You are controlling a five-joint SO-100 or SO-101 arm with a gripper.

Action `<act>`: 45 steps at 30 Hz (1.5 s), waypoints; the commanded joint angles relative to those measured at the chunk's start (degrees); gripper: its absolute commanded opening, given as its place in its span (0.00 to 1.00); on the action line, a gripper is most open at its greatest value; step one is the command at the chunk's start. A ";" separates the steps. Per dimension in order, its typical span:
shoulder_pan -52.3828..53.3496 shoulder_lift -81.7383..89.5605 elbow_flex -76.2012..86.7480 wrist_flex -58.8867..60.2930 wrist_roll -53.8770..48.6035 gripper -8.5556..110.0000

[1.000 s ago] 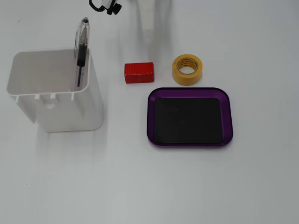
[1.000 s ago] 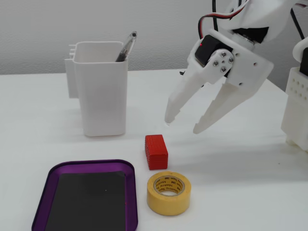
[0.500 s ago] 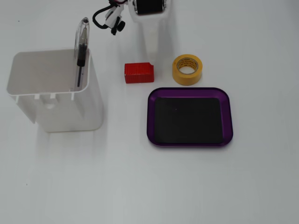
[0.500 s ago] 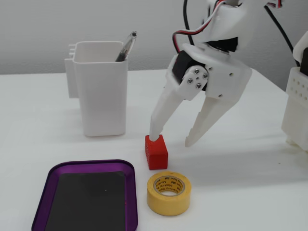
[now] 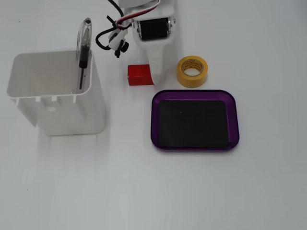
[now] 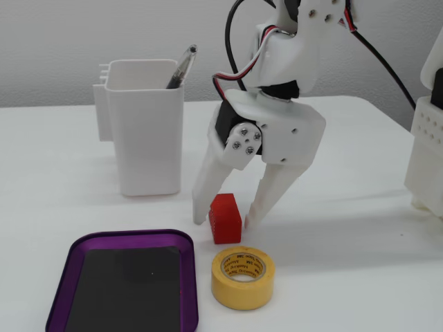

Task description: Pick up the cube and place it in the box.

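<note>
The grasping step is in hand: the pincer [image 6: 225, 221], partly open, straddles the cube [image 6: 224, 218] resting on the worktop [image 6: 346, 277] beside the box [image 6: 124, 287], apparently not yet touching it, so the next move is to close and lift.

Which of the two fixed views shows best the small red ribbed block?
The low side fixed view: the small red ribbed block shows whole between the open end effector fingers. In the top-down fixed view, one finger hides its right end.
</note>
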 commanded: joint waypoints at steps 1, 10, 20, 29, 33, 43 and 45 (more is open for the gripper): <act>1.23 0.26 -2.11 -0.79 -0.88 0.22; 8.88 0.26 -0.62 -2.37 -5.36 0.22; 8.35 0.26 1.76 -2.55 -5.54 0.20; 7.38 0.26 1.76 -2.55 -6.86 0.10; 4.75 0.97 1.85 -1.76 -6.86 0.07; -2.29 16.26 0.88 6.68 -3.25 0.07; -4.13 21.62 0.88 8.35 -3.16 0.07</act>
